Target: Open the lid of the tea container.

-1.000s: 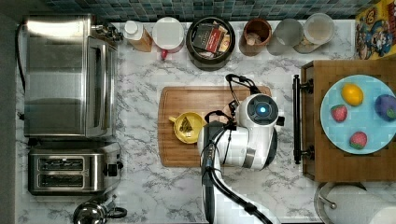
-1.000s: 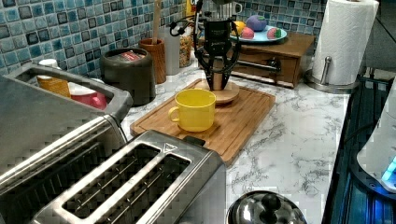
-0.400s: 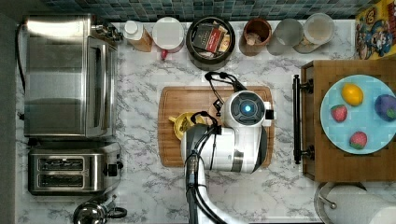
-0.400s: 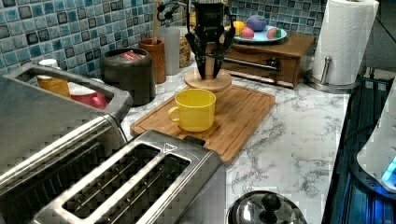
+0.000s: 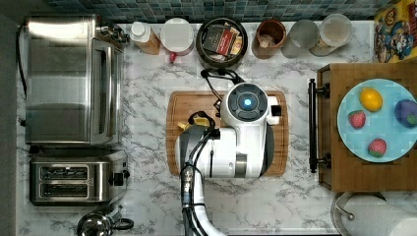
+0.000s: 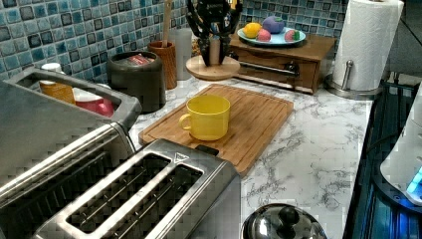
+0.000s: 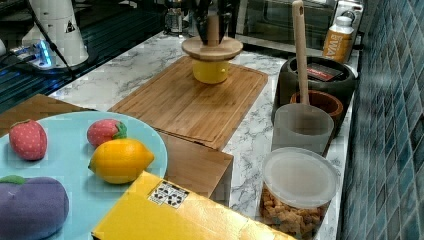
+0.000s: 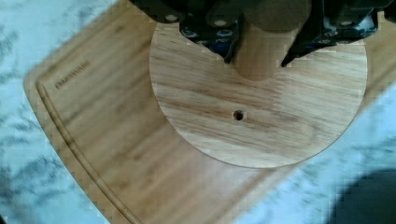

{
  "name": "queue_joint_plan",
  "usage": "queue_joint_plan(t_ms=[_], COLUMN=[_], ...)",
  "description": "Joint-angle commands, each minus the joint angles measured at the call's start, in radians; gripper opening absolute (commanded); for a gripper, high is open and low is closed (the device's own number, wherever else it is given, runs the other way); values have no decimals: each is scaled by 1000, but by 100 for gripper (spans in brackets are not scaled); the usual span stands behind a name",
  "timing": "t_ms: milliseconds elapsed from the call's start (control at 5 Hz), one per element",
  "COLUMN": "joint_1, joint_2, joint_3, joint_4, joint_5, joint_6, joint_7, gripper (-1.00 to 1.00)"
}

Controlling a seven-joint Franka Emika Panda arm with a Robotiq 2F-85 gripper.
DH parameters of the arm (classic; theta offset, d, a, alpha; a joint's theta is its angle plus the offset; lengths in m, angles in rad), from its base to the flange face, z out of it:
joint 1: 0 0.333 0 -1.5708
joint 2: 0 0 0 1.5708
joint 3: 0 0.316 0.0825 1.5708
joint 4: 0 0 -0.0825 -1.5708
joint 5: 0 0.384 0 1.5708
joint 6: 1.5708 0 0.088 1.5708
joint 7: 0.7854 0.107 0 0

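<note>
Meanwhile, on a marble kitchen counter, a Franka arm holds the wooden lid (image 6: pixel 212 68) of the tea container (image 6: pixel 138 74) in the air. In the left view, nearest the lens, a steel toaster (image 6: pixel 144 199) and a kettle top sit well short of the cutting board (image 6: pixel 249 117), the landmark here; a yellow mug (image 6: pixel 207 117) stands on the board's near half. Above the board's far end the gripper (image 6: pixel 213 37) hangs with its fingers pinched on the lid's upright knob, the flat disc level beneath them, clear of the board. That grip looks chosen to keep the disc flat and free of the mug.

Beyond the board, against the tiled wall, the tea container stands open, its black rim bare and packets visible inside (image 5: pixel 220 38). Beside it stand a brown cup (image 5: pixel 269 35) holding a wooden utensil and a white-topped jar (image 5: pixel 177 33). Farther from the board, a blue plate (image 5: pixel 388 142) of toy fruit rests on a wooden stand.

The opening itself appears done; the lid has just been lifted up off the board.
</note>
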Motion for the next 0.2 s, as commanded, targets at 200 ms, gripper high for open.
queue_joint_plan(t_ms=[200], joint_1=[20], joint_2=[-122], joint_3=[29], joint_4=[283], joint_5=[-14], joint_6=[-57], joint_7=[-18], gripper=[-100])
